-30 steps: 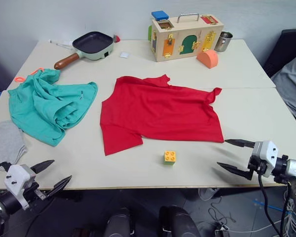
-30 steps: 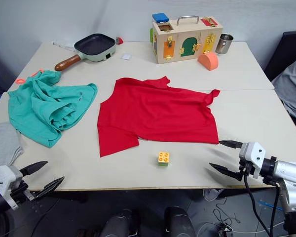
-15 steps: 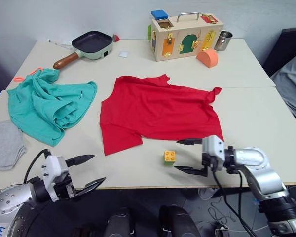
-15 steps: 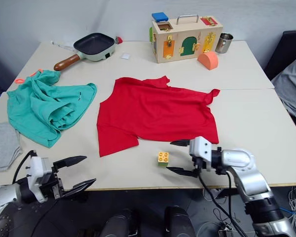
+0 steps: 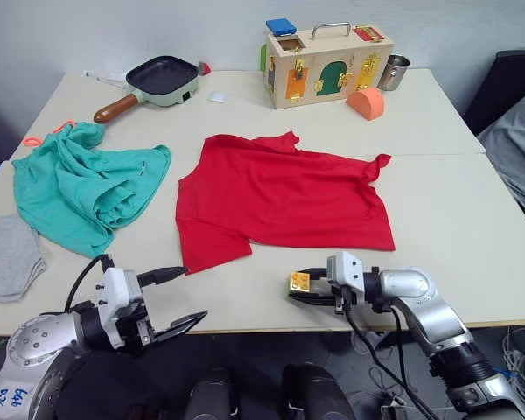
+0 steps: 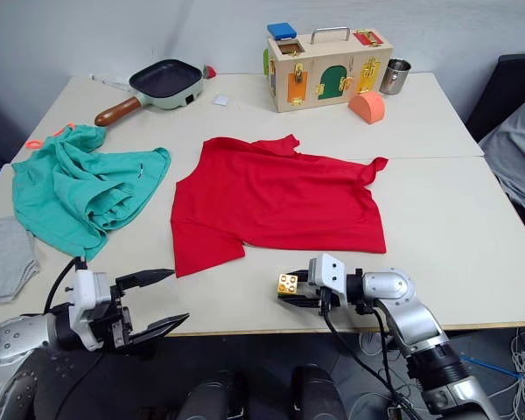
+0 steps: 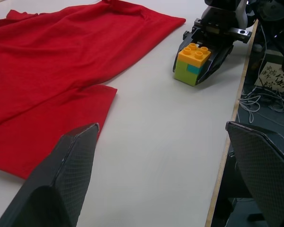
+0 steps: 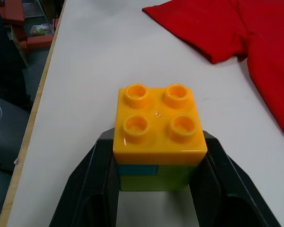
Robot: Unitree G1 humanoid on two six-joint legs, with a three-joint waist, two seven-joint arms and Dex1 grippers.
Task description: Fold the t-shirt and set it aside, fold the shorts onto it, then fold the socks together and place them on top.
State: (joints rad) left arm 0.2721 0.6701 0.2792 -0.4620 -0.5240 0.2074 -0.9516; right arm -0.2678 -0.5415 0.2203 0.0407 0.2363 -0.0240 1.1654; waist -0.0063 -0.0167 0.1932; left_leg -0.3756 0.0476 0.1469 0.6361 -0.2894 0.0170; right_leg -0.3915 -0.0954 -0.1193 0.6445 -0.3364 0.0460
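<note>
Spreading across the middle of the counter point(image 5: 437, 206), the t-shirt point(image 5: 280, 206) lies flat and red, one sleeve toward the near edge. Left of it, close by, sit the crumpled teal shorts point(image 5: 83, 192), with the grey socks point(image 5: 13, 256) beside them at the counter's left edge. A wooden box point(image 5: 328, 66) and frying pan point(image 5: 157, 79) stand at the far side. Just below the shirt's hem, the right gripper point(image 6: 297, 289) has its jaws clamped on a yellow-green toy brick point(image 8: 158, 137). The left gripper point(image 5: 177, 297) hovers off the near edge, jaws apart.

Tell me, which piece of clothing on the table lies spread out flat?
The red t-shirt in the middle. The teal-green shorts are bunched in a heap, and the grey socks are a small pile at the table's edge.
</note>
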